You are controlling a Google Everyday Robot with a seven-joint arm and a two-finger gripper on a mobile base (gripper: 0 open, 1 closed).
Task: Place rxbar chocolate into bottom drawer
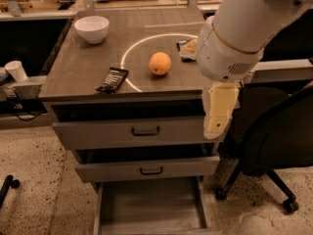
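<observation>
Reaching from here, you risk knocking the orange point(160, 63): the gripper point(218, 112) hangs off the 4 o'clock corner of the desk point(78, 68) (open or closed, I cannot tell), while the rxbar chocolate point(112, 80) lies at the orange's 8 o'clock; the bottom drawer point(146, 205) stands open.

Warm, dim light from overhead. The grey cabinet top point(88, 77) is darker than the floor, with dark shadow beneath its front edge. The cream gripper point(216, 126) hangs lit off its right front corner.
</observation>
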